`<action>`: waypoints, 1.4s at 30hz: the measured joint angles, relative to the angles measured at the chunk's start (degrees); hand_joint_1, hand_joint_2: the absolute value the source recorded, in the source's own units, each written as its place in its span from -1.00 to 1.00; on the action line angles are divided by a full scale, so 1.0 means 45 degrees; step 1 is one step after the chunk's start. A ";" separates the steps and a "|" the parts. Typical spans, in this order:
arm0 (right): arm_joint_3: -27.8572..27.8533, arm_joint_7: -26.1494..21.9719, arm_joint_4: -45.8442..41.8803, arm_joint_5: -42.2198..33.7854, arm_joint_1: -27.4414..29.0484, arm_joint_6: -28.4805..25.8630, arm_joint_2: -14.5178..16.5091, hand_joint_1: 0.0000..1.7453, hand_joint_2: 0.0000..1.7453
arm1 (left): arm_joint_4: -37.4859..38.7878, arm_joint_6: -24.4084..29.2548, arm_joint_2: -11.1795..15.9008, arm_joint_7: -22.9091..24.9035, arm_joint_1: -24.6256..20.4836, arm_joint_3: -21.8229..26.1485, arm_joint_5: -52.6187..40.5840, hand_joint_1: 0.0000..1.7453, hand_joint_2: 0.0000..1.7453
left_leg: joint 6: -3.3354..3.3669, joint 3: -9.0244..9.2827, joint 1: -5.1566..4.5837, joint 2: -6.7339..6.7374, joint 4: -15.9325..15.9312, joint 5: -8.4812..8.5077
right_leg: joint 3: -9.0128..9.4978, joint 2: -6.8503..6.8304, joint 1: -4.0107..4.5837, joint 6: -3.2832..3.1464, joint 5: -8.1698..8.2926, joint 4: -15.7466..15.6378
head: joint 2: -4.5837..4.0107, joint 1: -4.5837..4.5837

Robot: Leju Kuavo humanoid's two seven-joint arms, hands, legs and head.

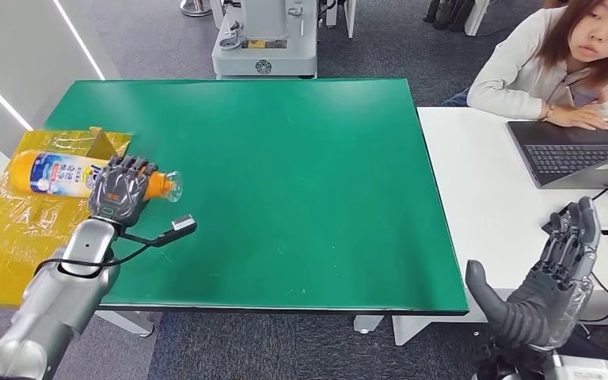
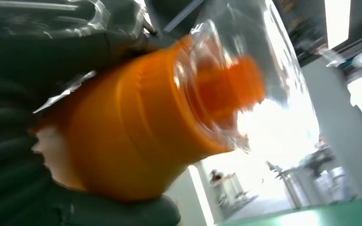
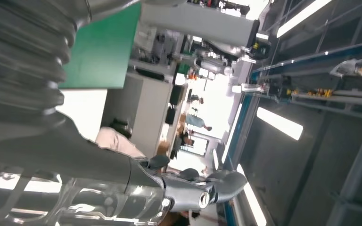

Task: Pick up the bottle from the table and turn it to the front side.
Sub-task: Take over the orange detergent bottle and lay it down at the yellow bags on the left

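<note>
Nearest, at the lower right of the head view, the right hand (image 1: 550,289) is raised over the edge of the white table (image 1: 483,206) with its fingers spread and nothing in it — it plays no part yet. Further out on the left, the left hand (image 1: 120,190) is wrapped around the bottle (image 1: 51,174), fingers closed over the shoulder just below the neck; the left wrist view confirms it, with the orange body (image 2: 122,141) pressed against the palm.

The step in hand looks like the pick-up itself: the grasp is made, and the bottle has left the surface. It is held on its side in the air above the left edge of the green table (image 1: 285,198), its base over a crinkled yellow sheet (image 1: 16,229) and its neck pointing toward the middle of the mat. What comes next, I judge, is a lowering toward the near side followed by a roll of the wrist, so the grip must hold on a smooth, rounded body without slipping.

The bottle is orange, with a blue and white label (image 1: 57,175) wrapped round its middle and a clear cap (image 1: 171,187) over an orange spout.

Beyond, a person (image 1: 570,63) sits at the white table behind a laptop (image 1: 578,154).
</note>
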 joint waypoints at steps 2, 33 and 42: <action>-0.0123 0.0034 -0.0238 0.0232 0.0117 0.0143 0.0016 -1.00 1.00 | 0.0379 -0.0084 0.0154 0.0750 0.0256 -0.0449 -0.0040 1.00 1.00 | -0.0001 -0.0001 0.0000 -0.0007 0.0000 0.0000 | -0.0001 -0.0013 0.0000 -0.0002 -0.0003 -0.0001 | 0.0000 0.0002; 0.0103 0.0488 -0.1388 0.2024 0.0933 0.0444 0.0027 -1.00 1.00 | 0.4200 0.0165 -0.0100 0.0683 -0.1232 -0.0825 0.0539 1.00 1.00 | -0.0006 0.0003 0.0003 -0.0010 0.0001 0.0004 | 0.0003 -0.0013 0.0001 -0.0011 0.0002 0.0004 | 0.0000 0.0001; 0.0238 0.0619 -0.1368 0.2217 0.0937 0.0562 0.0027 -1.00 1.00 | 0.4581 -0.0087 -0.0138 0.0756 -0.1183 0.0434 0.0651 1.00 1.00 | -0.0006 -0.0001 0.0004 -0.0012 0.0000 0.0004 | 0.0006 -0.0015 0.0002 -0.0011 0.0001 0.0006 | 0.0000 0.0004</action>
